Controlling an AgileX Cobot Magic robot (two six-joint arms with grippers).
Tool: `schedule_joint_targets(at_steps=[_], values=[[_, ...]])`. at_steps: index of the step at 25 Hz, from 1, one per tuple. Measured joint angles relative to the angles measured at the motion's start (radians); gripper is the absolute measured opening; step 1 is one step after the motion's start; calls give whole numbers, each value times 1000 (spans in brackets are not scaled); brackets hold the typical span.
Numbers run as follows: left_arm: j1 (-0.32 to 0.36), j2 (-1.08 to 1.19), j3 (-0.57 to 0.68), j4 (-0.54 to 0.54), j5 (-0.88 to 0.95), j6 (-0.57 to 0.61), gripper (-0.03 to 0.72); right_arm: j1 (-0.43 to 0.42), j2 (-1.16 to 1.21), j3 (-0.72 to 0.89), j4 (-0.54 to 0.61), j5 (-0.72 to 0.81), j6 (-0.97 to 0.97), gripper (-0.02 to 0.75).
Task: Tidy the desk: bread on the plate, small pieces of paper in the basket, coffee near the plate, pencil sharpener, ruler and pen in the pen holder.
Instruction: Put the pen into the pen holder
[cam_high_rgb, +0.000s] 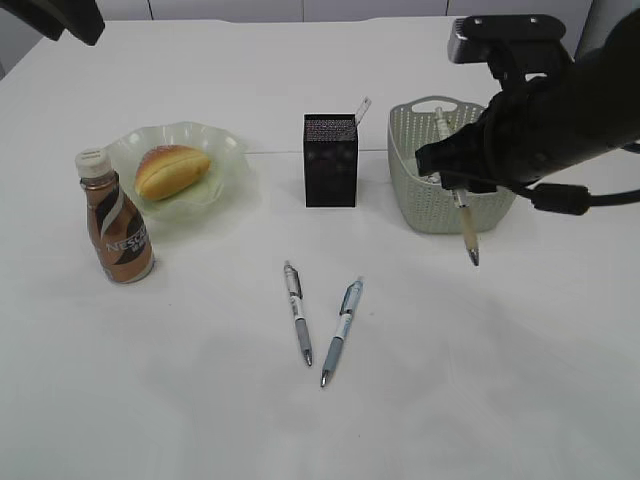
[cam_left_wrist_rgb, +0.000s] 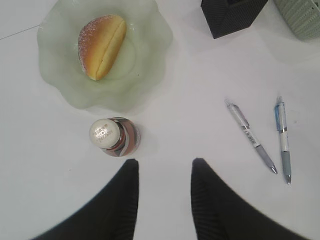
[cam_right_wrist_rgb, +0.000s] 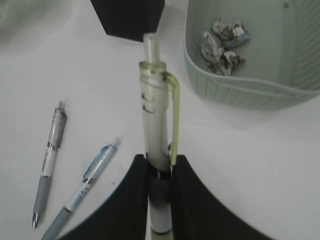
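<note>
The bread (cam_high_rgb: 172, 170) lies on the wavy green plate (cam_high_rgb: 225, 150), and the coffee (cam_high_rgb: 118, 220) stands just left of the plate's front. My right gripper (cam_high_rgb: 455, 178) is shut on a pale yellow-green pen (cam_right_wrist_rgb: 156, 120) and holds it in the air in front of the basket (cam_high_rgb: 430, 200), tip down. Small pieces of paper (cam_right_wrist_rgb: 224, 45) lie in the basket (cam_right_wrist_rgb: 240, 87). The ruler (cam_high_rgb: 361, 108) sticks out of the black pen holder (cam_high_rgb: 330, 160). Two more pens (cam_high_rgb: 298, 312) (cam_high_rgb: 342, 330) lie on the desk. My left gripper (cam_left_wrist_rgb: 165, 167) hangs open high above the desk. The pencil sharpener is out of view.
The pen holder (cam_right_wrist_rgb: 129, 17) stands just left of the basket, with a narrow gap between them. The two loose pens (cam_right_wrist_rgb: 49, 162) (cam_right_wrist_rgb: 85, 187) lie side by side in front of the holder. My left arm (cam_high_rgb: 70, 15) shows at the top left corner.
</note>
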Motion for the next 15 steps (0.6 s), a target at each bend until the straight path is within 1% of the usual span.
schedule_joint_targets(at_steps=[2, 4, 7, 9, 12, 15], values=[[0, 0, 0, 0, 0, 0, 253, 0, 0, 54, -15, -111, 0, 88], [0, 0, 0, 0, 0, 0, 253, 0, 0, 93, -54, -226, 2, 88], [0, 0, 0, -2, 0, 0, 253, 0, 4, 113, -146, -379, 3, 88], [0, 0, 0, -2, 0, 0, 253, 0, 20, 113, -184, -494, 3, 88], [0, 4, 0, -2, 0, 0, 253, 0, 59, 113, -208, -683, 3, 88], [0, 19, 0, -2, 0, 0, 253, 0, 114, 113, -214, -905, 3, 88]])
